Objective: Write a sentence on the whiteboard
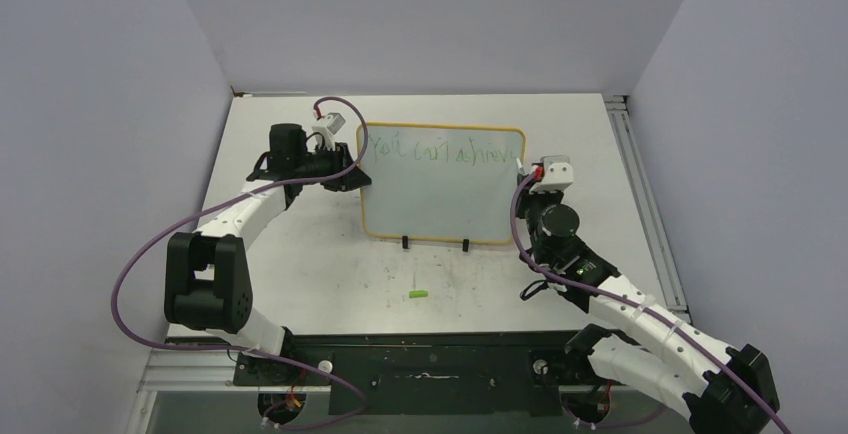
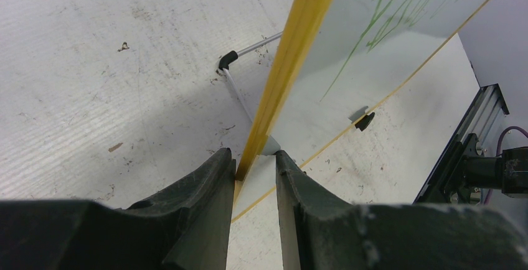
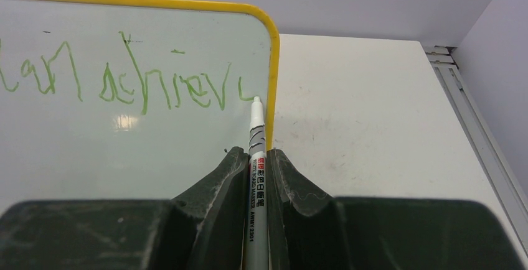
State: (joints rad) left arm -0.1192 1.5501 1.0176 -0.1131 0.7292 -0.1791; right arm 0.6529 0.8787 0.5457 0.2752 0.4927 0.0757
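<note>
Whiteboard (image 1: 440, 199): pale board with rounded corners and a thin yellow-orange frame. It stands upright on two black clip feet (image 1: 405, 242) at the middle of the worktop (image 1: 300, 274), its written face towards the arms.

Sentence (image 3: 143, 83): thin green handwriting in one line along the top of the board, reading roughly "You can achiev", with a short further stroke just before the right frame.

Marker (image 3: 256, 158): slim white pen with printed lettering on the barrel. Its tip lies at the board face, beside the last green stroke and close to the right frame.

Right gripper (image 3: 255, 155): at the board's upper right corner, jaws pinching the marker barrel.

Left gripper (image 2: 255, 164): at the board's left side, jaws pinching the yellow frame edge-on.

Wire leg (image 2: 240, 89): thin metal rod with a black tip, on the worktop behind the board.

Small green item (image 1: 418, 295): lies on the worktop in front of the board, well apart from it.
</note>
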